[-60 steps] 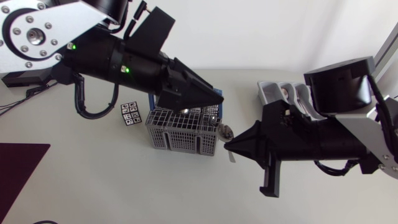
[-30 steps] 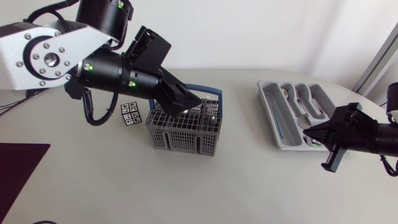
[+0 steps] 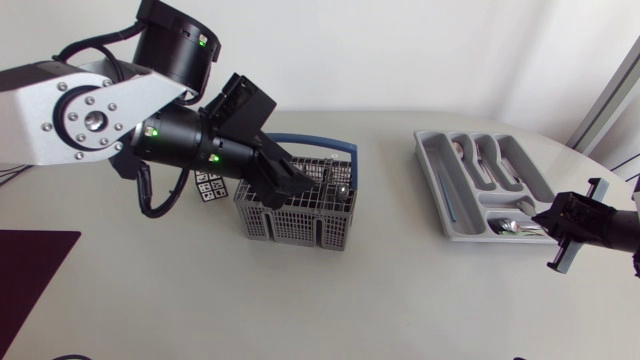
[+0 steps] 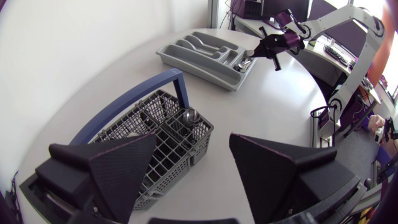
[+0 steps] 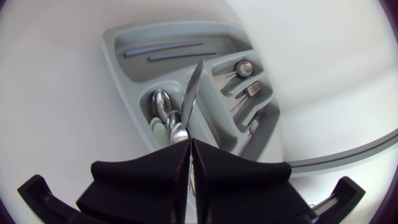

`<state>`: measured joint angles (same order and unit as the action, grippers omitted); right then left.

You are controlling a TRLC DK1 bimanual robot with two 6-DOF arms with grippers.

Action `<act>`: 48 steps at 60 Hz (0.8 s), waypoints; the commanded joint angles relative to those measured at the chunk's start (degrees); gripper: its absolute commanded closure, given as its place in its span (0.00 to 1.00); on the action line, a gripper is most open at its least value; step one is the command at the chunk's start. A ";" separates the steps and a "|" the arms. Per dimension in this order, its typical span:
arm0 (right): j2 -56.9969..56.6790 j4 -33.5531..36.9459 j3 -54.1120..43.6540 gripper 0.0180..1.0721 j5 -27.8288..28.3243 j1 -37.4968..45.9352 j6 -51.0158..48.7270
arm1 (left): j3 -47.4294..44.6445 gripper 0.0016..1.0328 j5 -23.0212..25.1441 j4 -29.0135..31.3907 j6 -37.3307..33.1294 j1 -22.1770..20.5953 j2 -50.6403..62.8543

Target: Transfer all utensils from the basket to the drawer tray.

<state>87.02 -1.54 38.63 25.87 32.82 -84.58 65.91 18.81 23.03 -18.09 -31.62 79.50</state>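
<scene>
Jaws of the right gripper [image 5: 188,146] were clenched on a slim steel utensil [image 5: 194,93], seen edge-on, so its kind could not be told. It stuck out ahead of the gripper over the drawer tray [image 5: 118,56], above a compartment that already held spoons [image 5: 160,102]. Whether it touched the tray could not be seen. In the head view that gripper sat at the tray's end nearest its own arm.

The left gripper [image 4: 193,146] hung over the wire basket [image 4: 143,118] with its jaws released and spread wide, holding nothing. One rounded steel bowl [image 4: 189,115], probably a spoon, stood up from a cell near the basket's blue handle [image 4: 134,96]. Its shaft was hidden down in the grid.

Such cutlery looked stiff, light and slick, with little thickness to grip. The flat faces of the shaft likely offered the surest hold, since a pinch on the narrow edges or on the polished bowl could let it twist or slide. For the piece in the basket, the neck just under the bowl seemed the only reachable place. A straight upward lift would probably be needed so the shaft cleared the wires. The basket sat on the desk [image 3: 200,290], well apart from the tray.
</scene>
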 commanded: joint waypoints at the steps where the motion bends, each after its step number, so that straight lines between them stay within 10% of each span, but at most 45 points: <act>1: 3.33 -2.59 1.36 0.95 -1.52 0.58 -4.46 | -1.66 0.19 -0.88 0.70 -1.25 -0.64 -0.23; 18: 10.45 -13.84 -1.45 0.93 -7.85 0.05 -10.17 | -3.86 0.19 -2.46 1.06 -1.43 -0.55 -1.81; 36: 3.94 -14.28 -4.27 0.25 -8.73 -0.39 -9.20 | -5.35 0.19 -4.13 2.02 -2.30 1.12 -3.83; 48: -10.73 7.69 1.53 0.24 -8.29 -6.19 6.00 | -6.67 0.19 -4.31 1.93 -3.01 3.23 -4.71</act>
<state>81.97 -0.73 36.67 17.28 29.54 -86.17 61.41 14.63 24.56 -19.62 -29.63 75.79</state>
